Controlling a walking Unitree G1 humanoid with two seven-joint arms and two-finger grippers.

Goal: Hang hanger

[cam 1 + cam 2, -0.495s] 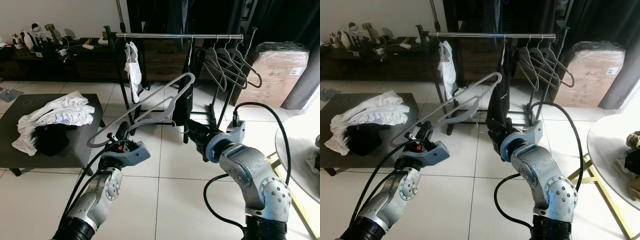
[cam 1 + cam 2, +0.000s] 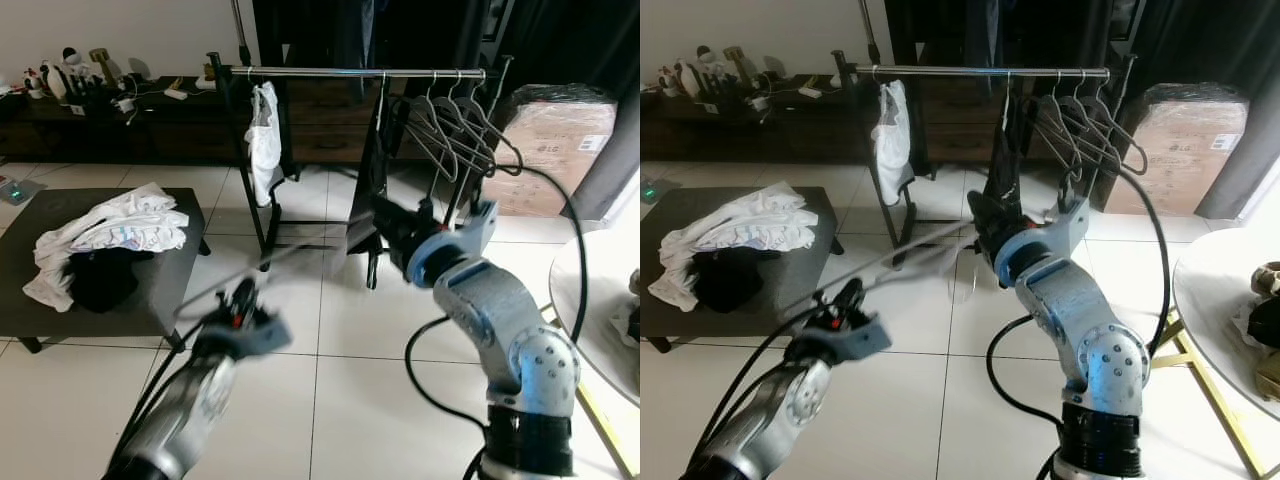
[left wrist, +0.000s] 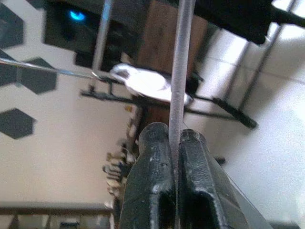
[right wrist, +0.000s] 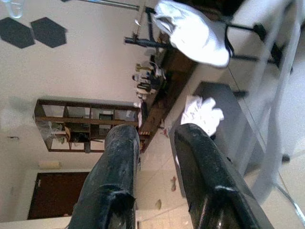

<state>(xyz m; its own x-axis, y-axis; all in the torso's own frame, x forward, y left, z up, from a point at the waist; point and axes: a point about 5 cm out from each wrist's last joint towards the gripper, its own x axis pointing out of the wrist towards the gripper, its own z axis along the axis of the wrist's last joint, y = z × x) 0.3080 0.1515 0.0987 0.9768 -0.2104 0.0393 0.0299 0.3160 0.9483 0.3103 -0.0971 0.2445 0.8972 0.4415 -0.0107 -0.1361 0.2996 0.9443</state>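
the left gripper [image 3: 174,143] is pinching a grey hanger [image 3: 180,71] between its closed fingers [image 3: 152,162], low in front of the robot over the white tiled floor [image 2: 330,400]. the hanger is showing as a motion-blurred streak [image 2: 910,248] rising from the left gripper [image 2: 240,305] toward the clothes rack, and its hook end cannot be made out.

the right gripper [image 4: 155,138] is reaching forward at about the height of the rack's lower half, just in front of a dark garment [image 2: 365,200] that is hanging from the rail. its fingers [image 4: 114,162] are standing apart with nothing between them.

the rail [image 2: 360,72] of the clothes rack is running across ahead of both arms, well above the hanger. a white garment [image 2: 264,140] is hanging near its left end, the dark garment near the middle, and a cluster of empty dark hangers [image 2: 455,130] toward the right end. the stretch of rail between the white and dark garments is bare. a black cable [image 2: 560,230] is looping from the right arm across the front of the rack's right side.

to the left, a low dark worktop [image 2: 30,300] is carrying a heap of white and black clothes [image 2: 100,250]. a wrapped cardboard box [image 2: 560,150] is standing behind the rack on the right, a long dark sideboard [image 2: 120,120] with small items is running along the back wall, and the edge of a round pale table [image 2: 575,300] is showing at the far right.
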